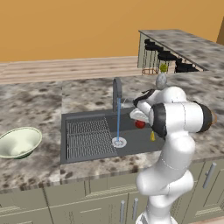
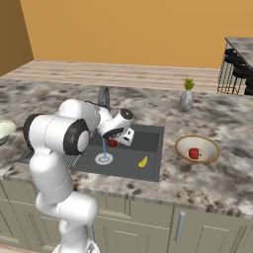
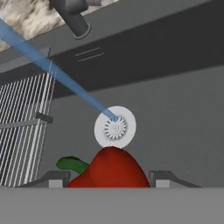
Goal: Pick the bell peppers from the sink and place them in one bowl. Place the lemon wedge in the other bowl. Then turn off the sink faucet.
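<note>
My gripper (image 1: 139, 120) (image 2: 116, 140) (image 3: 109, 181) is raised above the sink (image 1: 87, 156) (image 2: 150, 132), shut on a glossy red bell pepper (image 1: 140, 124) (image 2: 112, 143) (image 3: 109, 168) with a green stem. The pepper sits between the two fingertips. A second bell pepper (image 2: 193, 153) lies in the shallow tan bowl (image 2: 180, 144) on the right counter. The yellow lemon wedge (image 1: 152, 136) (image 2: 143, 161) rests on the sink floor, right of the drain. The deeper green bowl (image 1: 19, 142) stands on the left counter. The faucet (image 1: 117, 89) (image 2: 104, 96) pours a blue stream.
A ridged wire rack (image 1: 87, 138) (image 3: 22, 122) covers the sink's left half. A grey vase with a plant (image 1: 161, 79) (image 2: 187, 99) stands behind the sink on the right. My own arm leans over the sink's front right edge. Bar stools (image 1: 166, 57) stand far behind.
</note>
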